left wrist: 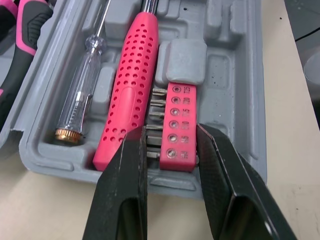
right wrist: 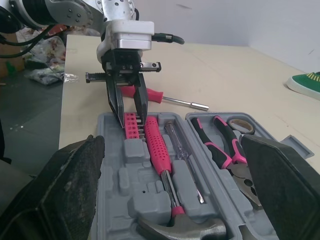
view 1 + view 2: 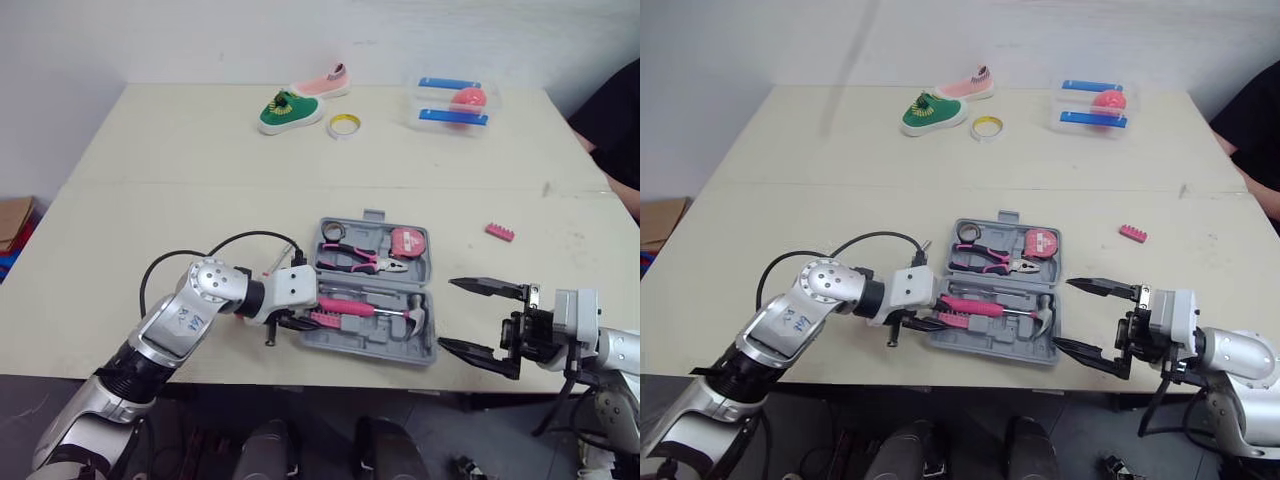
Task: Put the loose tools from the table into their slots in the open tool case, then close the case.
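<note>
Both eye views look forward and down over the table point(image 3: 150, 180), with the tool case point(image 3: 360, 348) near six o'clock. The left wrist view hangs close above the bit holder point(image 1: 180, 125) at the case's nine o'clock end. The right wrist view looks across the case from three o'clock and shares that holder.

No text, number, brand or sign can be read. Small raised marks are seen on the pink bit holder point(image 1: 180, 125), one beside each socket. The holder is seated in the near left corner of the tool case point(image 1: 235, 60). The marks are too small to be made out.
</note>
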You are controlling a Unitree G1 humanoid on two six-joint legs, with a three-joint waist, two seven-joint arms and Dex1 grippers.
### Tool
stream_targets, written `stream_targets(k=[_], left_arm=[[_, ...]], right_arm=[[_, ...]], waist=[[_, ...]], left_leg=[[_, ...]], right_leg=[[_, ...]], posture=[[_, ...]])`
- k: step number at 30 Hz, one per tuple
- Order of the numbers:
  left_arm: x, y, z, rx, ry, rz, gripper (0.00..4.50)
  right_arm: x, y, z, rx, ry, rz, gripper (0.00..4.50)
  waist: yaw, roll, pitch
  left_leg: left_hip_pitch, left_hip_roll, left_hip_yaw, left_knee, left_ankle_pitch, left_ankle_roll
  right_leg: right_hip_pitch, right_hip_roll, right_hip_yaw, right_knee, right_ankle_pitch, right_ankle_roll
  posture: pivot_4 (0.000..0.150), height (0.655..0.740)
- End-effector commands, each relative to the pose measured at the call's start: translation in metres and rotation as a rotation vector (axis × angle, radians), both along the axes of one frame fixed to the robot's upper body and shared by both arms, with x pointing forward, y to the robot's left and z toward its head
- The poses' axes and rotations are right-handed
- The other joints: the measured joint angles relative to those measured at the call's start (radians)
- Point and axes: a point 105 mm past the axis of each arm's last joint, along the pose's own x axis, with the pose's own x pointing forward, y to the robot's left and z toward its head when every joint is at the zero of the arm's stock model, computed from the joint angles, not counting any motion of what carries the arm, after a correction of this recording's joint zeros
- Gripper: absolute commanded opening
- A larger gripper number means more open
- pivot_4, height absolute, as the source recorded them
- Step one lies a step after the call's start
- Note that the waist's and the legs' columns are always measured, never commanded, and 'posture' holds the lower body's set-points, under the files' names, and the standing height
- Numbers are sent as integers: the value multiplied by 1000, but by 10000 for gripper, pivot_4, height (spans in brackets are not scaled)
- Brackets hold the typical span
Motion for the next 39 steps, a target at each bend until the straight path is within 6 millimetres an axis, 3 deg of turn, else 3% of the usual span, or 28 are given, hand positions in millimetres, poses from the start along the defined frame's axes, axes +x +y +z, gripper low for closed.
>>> stream_targets(k=[1,3,4,5,7,11,16,17,18,22,32,36,39], left_arm=[[-2,-3,0,10,-23,-9,7199],[-4,-4,3,-18,-28,-12,7199],[-7,-5,7,-36,-32,-25,17321],[-9,-5,11,-50,-69,-57,21520],[-14,-6,22,-76,-130,-112,25754],[-15,-1,46,-159,-208,-112,26980],[-16,10,48,-301,-156,-107,26980],[-15,10,48,-353,-135,-101,20873],[-15,9,48,-385,-123,-98,18496],[-10,8,30,-385,-80,-65,736],[5,9,-12,-223,-37,-17,280],[7,14,-30,-77,31,12,280],[8,13,-34,-32,21,10,280]], right_arm=[[-3,-7,-3,14,-28,-12,45000],[-4,-8,-4,21,-27,-22,45000],[-5,-8,-5,21,-25,-21,45000],[-6,-8,-6,20,-22,-18,45000],[-8,-8,-8,20,-16,-15,45000],[-11,-9,-10,16,-12,-8,45000],[-10,-7,-7,16,-15,-3,45000],[-9,-6,-5,18,-17,-2,45000],[-8,-4,-3,20,-18,-1,45000],[-5,0,1,22,-22,6,45000],[-1,5,6,20,-26,7,45000],[0,4,5,20,-27,1,45000],[-1,4,4,22,-25,-7,45000]], waist=[[8,0,0],[11,0,0],[12,0,0],[12,0,0],[12,0,0],[11,0,0],[10,0,0],[11,0,0],[11,0,0],[13,0,0],[15,0,0],[14,0,0],[13,1,-1]], left_leg=[[0,0,0,1,0,0],[0,0,0,1,-1,1],[0,0,0,2,-1,1],[0,0,0,2,-1,1],[0,0,0,2,-1,1],[0,1,0,2,-1,0],[0,1,0,2,-1,0],[0,1,0,2,-1,0],[0,1,0,2,-1,0],[0,1,-1,4,-1,1],[-1,1,-1,5,-2,1],[0,0,-1,5,-4,1],[0,1,-1,5,-3,1]], right_leg=[[0,0,0,0,0,0],[0,-1,1,1,0,0],[0,-1,1,1,0,0],[0,-1,2,1,0,0],[0,-1,3,1,0,0],[0,-1,5,1,0,0],[0,-1,5,1,0,0],[0,-1,5,1,0,0],[0,-1,4,1,0,0],[1,-1,4,2,0,0],[1,-1,2,2,0,0],[1,-2,2,2,0,0],[2,-1,2,2,0,0]], posture=[[1500,7400],[1500,7400],[1500,7400],[1500,7400],[1500,7400],[1500,7400],[1500,7400],[1500,7400],[1500,7400],[1500,7400],[1500,7400],[1500,7400],[1500,7400]])
